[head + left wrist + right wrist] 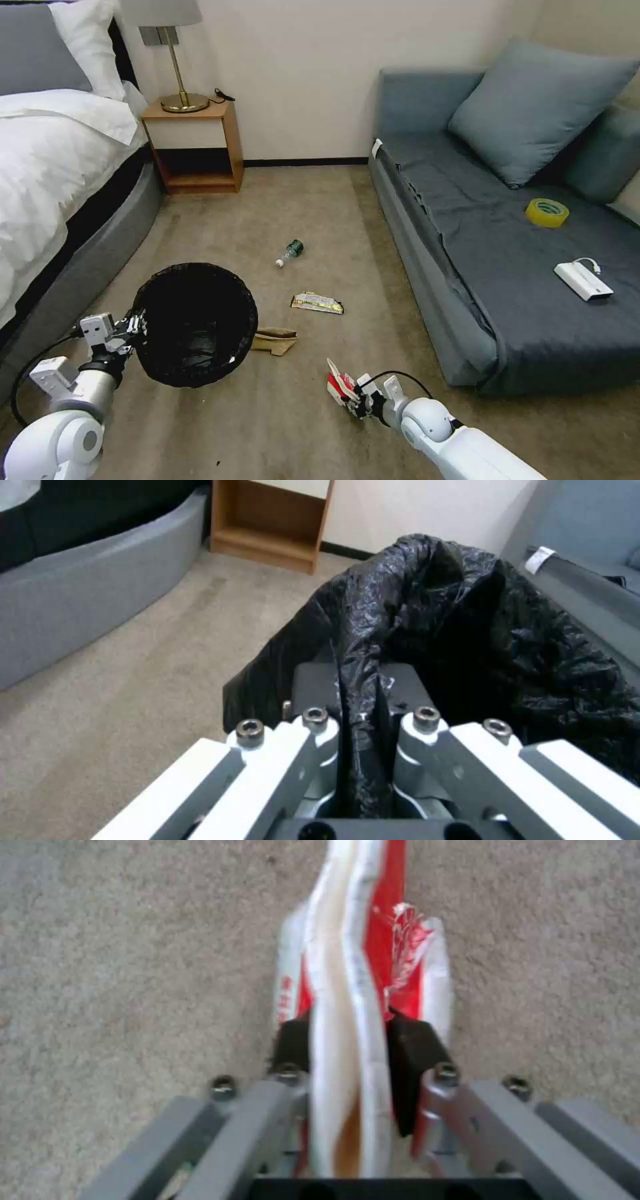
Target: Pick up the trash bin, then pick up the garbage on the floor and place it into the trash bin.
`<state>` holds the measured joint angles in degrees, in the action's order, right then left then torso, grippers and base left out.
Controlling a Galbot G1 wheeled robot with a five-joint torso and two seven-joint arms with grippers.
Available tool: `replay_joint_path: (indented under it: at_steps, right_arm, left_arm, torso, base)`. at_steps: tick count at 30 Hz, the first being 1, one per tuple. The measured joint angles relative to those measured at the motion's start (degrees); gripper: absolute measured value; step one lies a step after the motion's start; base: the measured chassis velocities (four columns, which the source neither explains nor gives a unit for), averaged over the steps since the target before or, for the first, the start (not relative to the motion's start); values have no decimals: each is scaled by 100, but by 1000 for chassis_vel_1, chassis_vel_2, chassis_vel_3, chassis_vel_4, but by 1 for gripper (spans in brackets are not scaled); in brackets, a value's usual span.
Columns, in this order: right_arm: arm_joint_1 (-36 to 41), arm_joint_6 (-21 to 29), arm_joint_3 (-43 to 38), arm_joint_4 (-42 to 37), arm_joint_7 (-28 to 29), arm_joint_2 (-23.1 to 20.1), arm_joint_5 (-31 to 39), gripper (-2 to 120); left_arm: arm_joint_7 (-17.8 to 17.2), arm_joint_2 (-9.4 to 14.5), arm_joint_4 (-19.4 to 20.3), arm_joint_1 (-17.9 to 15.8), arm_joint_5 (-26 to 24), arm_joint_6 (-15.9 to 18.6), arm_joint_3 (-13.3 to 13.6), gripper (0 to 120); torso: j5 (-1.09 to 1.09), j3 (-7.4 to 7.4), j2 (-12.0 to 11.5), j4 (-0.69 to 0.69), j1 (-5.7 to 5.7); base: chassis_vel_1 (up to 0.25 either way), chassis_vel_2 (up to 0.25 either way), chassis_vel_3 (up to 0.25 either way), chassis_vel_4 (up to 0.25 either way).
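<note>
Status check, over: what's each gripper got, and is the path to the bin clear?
Left gripper clamped on trash bin rim. Right gripper shut on red-and-white carton, right of bin. Tan cardboard scrap on the carpet between them.

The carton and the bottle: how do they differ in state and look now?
The carton is clamped in the right gripper; the bottle lies free on the carpet. The carton is red and white, crushed flat; the bottle is clear with a green label and keeps its round shape. Both are outside the bin, which the left gripper holds.
</note>
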<state>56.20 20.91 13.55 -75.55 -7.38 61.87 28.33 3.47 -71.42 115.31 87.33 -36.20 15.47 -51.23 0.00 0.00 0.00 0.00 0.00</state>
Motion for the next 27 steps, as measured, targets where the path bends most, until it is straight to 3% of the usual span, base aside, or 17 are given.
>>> replay_joint_path:
  at_steps: [2, 3, 11, 13, 17, 19, 23, 25, 27]
  right_arm:
    - [0, 0, 0, 0, 0, 0, 0, 19]
    - [54, -58, -48, 9, 30, 18, -17, 0]
    - [108, -98, -130, -46, 73, -13, -11, 0]
    - [160, -237, -365, -404, 195, -228, 104, 0]
    - [162, -292, -436, -583, 262, -308, 154, 0]
    - [93, -489, -651, -1402, 535, -623, 275, 0]
    - [48, -543, -693, -1661, 633, -700, 313, 0]
    - [-165, -664, -766, -2535, 1017, -927, 529, 0]
    - [-229, -673, -772, -2724, 1095, -969, 615, 0]
  left_arm:
    - [0, 0, 0, 0, 0, 0, 0, 6]
    - [3, -13, -10, 6, 0, -4, 22, 6]
    - [0, -12, -40, 0, -24, -7, 52, 6]
    - [-151, -19, -151, -94, -186, 7, 192, 6]
    - [-199, -25, -187, -109, -221, 16, 226, 6]
    - [-266, -64, -264, -103, -290, 53, 361, 6]
    - [-270, -84, -271, -97, -290, 58, 401, 6]
    - [-294, -130, -268, -75, -293, 90, 516, 6]
    - [-300, -135, -265, -72, -292, 93, 543, 6]
  torso:
    - [0, 0, 0, 0, 0]
    - [0, 0, 0, 0, 0]
    - [1, 0, 0, 0, 0]
    - [0, 0, 0, -1, 0]
    - [1, 0, 0, -1, 0]
    - [1, 0, 0, -1, 0]
    - [0, 0, 0, 0, 0]
    - [0, 0, 0, 0, 0]
    - [0, 0, 0, 0, 0]
  base:
    - [0, 0, 0, 0]
    - [0, 0, 0, 0]
    - [0, 0, 0, 0]
    - [0, 0, 0, 0]
    - [0, 0, 0, 0]
    - [0, 0, 0, 0]
    - [0, 0, 0, 0]
    - [0, 0, 0, 0]
    - [0, 0, 0, 0]
